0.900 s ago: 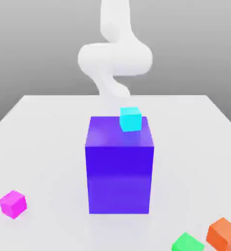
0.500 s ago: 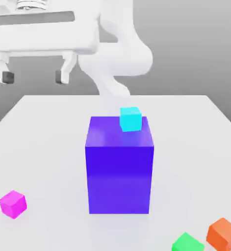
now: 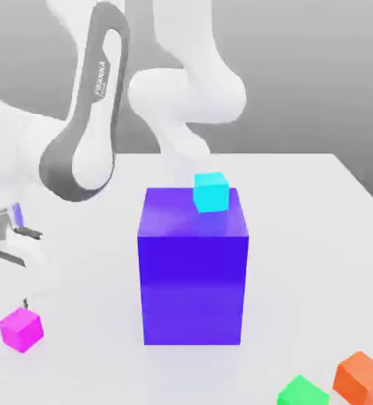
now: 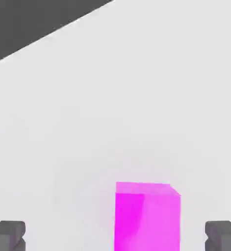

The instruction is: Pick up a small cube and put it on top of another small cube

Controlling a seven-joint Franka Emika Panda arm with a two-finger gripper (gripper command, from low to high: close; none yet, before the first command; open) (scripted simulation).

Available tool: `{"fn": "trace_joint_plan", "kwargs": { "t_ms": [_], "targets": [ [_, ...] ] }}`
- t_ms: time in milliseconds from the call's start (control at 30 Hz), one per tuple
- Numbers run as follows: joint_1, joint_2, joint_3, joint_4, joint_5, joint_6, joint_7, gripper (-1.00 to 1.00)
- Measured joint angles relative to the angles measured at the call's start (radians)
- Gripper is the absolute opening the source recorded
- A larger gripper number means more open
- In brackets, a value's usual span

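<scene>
The small magenta cube (image 3: 21,329) rests on the white table near the front of the exterior view's left. My gripper (image 3: 7,293) hangs just above it, open, with nothing held. In the hand view the magenta cube (image 4: 146,215) lies in line with the gap between my two dark fingertips (image 4: 8,235), apart from both, and my gripper (image 4: 116,236) stands wide. A small cyan cube (image 3: 211,192) sits on top of the big blue-violet block (image 3: 193,269) at the table's middle.
A small orange cube (image 3: 362,377) and a small green cube (image 3: 302,391) lie at the front of the exterior view's right. The tall blue-violet block stands to the right of my hand. The white table (image 3: 300,206) stretches behind it.
My arm has swung down on the exterior view's left, from high above the table to just over the magenta cube. None of the cubes has moved.
</scene>
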Motion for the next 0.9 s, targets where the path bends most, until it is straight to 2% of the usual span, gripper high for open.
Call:
{"fn": "trace_joint_plan", "kwargs": {
  "t_ms": [100,133,367,533,900],
  "targets": [
    [-0.058,0.109,0.070,0.023,0.076,0.079,-0.059,0.00],
    [-0.077,0.137,0.092,0.030,0.093,0.101,-0.072,-1.00],
    [-0.080,0.140,0.095,0.030,0.092,0.102,-0.071,-1.00],
    [-0.011,-0.017,0.006,-0.007,-0.029,-0.014,0.021,-1.00],
    [0.335,-0.042,0.236,0.125,-0.188,-0.161,0.162,-1.00]
  ]
}}
